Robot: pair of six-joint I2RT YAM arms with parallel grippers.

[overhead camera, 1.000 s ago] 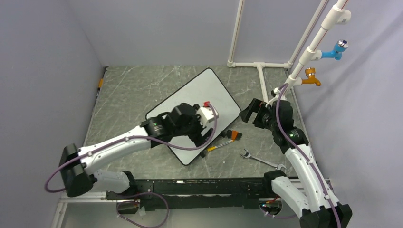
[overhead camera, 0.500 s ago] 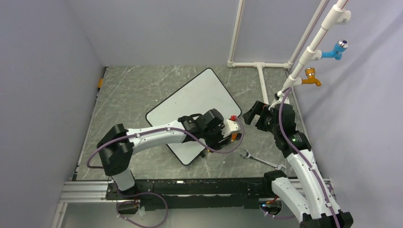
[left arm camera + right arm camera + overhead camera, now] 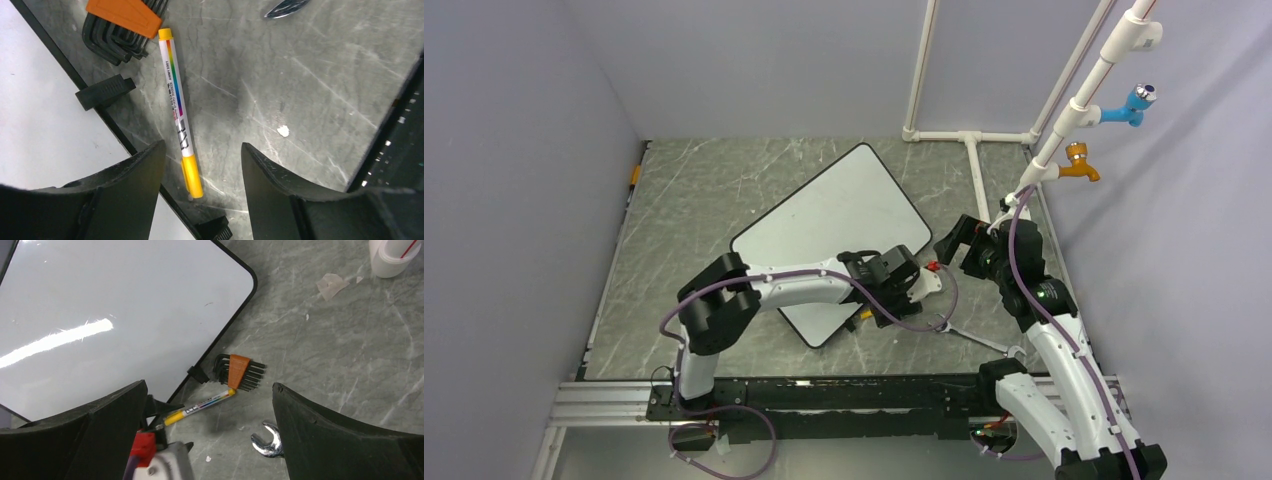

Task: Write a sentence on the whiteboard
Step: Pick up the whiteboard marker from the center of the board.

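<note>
Finds the whiteboard (image 3: 824, 225) flat on the grey marbled surface (image 3: 694, 200), turned on a diagonal with one corner toward the arm bases. Has the left arm stretched over that near corner, with the left pincer (image 3: 200, 155) spread wide and gripping nothing, poised right above a yellow-capped marker (image 3: 176, 105) with a rainbow stripe. Puts the marker on the surface just beside the board's black rim, one end next to a set of hex keys (image 3: 239, 371) in an orange holder. Shows a wrench (image 3: 265, 442) near the marker but apart from it. Hangs the right pincer (image 3: 209, 387) above the board's right edge, fingers far apart and empty.
</note>
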